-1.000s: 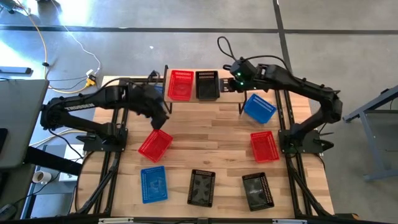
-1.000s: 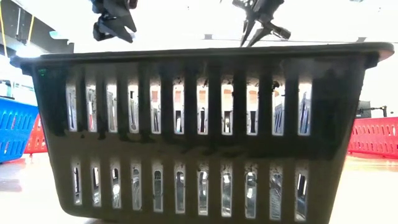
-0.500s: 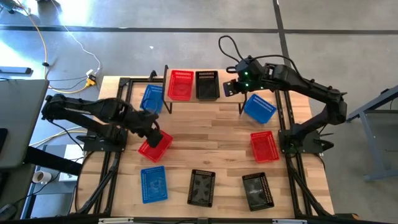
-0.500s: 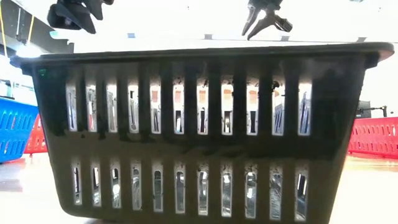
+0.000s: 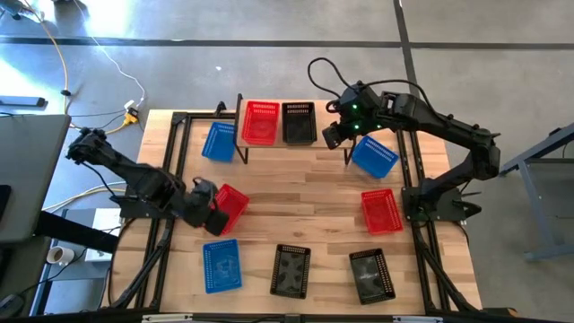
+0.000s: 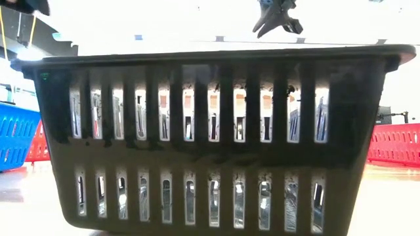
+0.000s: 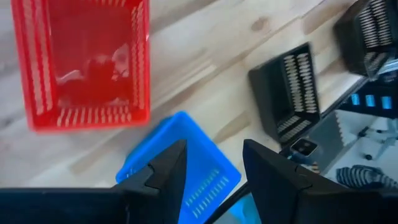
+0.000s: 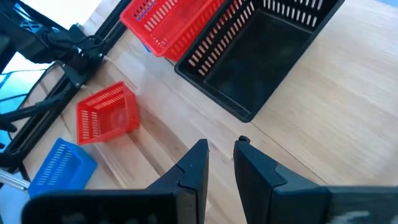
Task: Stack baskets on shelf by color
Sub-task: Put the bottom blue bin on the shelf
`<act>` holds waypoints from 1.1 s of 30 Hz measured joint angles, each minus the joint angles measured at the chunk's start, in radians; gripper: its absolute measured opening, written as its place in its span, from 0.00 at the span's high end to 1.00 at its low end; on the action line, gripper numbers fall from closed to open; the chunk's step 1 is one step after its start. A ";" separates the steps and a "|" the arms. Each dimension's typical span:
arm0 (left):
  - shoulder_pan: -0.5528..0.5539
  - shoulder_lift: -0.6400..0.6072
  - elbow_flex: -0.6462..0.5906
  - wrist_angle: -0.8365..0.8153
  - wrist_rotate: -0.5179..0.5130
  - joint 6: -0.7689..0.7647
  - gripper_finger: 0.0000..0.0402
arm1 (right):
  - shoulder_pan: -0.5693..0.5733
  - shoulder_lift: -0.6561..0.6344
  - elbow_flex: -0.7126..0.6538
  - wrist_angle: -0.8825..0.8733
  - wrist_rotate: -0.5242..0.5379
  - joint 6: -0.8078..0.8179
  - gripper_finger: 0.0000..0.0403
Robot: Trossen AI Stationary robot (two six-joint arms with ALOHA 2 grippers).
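Nine baskets show from above: a red basket (image 5: 260, 122) and a black basket (image 5: 299, 122) on the shelf (image 5: 280, 144), the rest scattered over the plank table (image 5: 296, 197) on a grey floor (image 5: 179, 63). Low down, one black basket (image 6: 210, 131) fills the view. Left gripper (image 7: 211, 168) hangs spread and empty above a blue basket (image 7: 186, 168). Right gripper (image 8: 219, 158) hovers, fingers slightly parted, holding nothing, near the shelf.
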 joint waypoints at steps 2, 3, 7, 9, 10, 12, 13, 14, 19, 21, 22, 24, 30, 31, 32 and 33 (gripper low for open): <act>-0.033 0.020 0.000 -0.016 0.000 -0.057 0.63 | 0.000 0.000 0.000 0.000 0.000 -0.001 0.84; -0.049 0.031 0.000 -0.020 0.000 -0.085 0.63 | 0.000 0.000 0.000 -0.001 0.000 -0.002 0.84; -0.115 0.084 0.000 -0.024 -0.025 -0.203 0.63 | 0.000 0.000 0.000 -0.001 0.000 -0.015 0.84; -0.149 0.115 0.000 -0.032 -0.030 -0.285 0.63 | 0.000 0.000 0.000 -0.001 -0.004 -0.028 0.84; -0.168 0.130 0.000 -0.037 -0.031 -0.322 0.63 | 0.000 0.000 0.000 -0.001 -0.008 -0.030 0.84; -0.202 0.163 0.000 -0.039 -0.034 -0.388 0.63 | 0.000 0.000 0.000 -0.002 -0.011 -0.040 0.84; -0.220 0.180 0.000 -0.043 -0.033 -0.419 0.63 | 0.000 0.000 0.000 -0.002 -0.011 -0.049 0.84; -0.237 0.196 0.000 -0.046 -0.033 -0.449 0.63 | 0.000 0.000 0.000 -0.001 -0.011 -0.053 0.84; -0.301 0.257 0.000 -0.045 -0.018 -0.597 0.63 | 0.000 0.000 0.000 -0.001 -0.011 -0.070 0.84; -0.323 0.277 0.000 -0.045 -0.018 -0.648 0.63 | 0.000 0.000 0.000 -0.001 -0.011 -0.081 0.84; -0.333 0.288 0.000 -0.044 -0.017 -0.670 0.63 | 0.000 0.000 0.000 -0.001 -0.011 -0.081 0.84; -0.346 0.308 0.000 -0.044 -0.015 -0.703 0.63 | 0.000 0.000 0.000 -0.001 -0.011 -0.080 0.84; -0.355 0.377 0.000 -0.041 0.041 -0.717 0.63 | 0.000 0.000 0.000 -0.001 -0.013 -0.089 0.84; -0.355 0.389 0.000 -0.041 0.047 -0.720 0.63 | 0.000 0.000 0.000 -0.001 -0.019 -0.096 0.84; -0.354 0.399 0.000 -0.041 0.054 -0.723 0.63 | 0.000 0.001 0.000 -0.001 -0.023 -0.099 0.84; -0.354 0.407 0.000 -0.041 0.061 -0.725 0.63 | 0.000 0.001 0.000 -0.001 -0.026 -0.099 0.84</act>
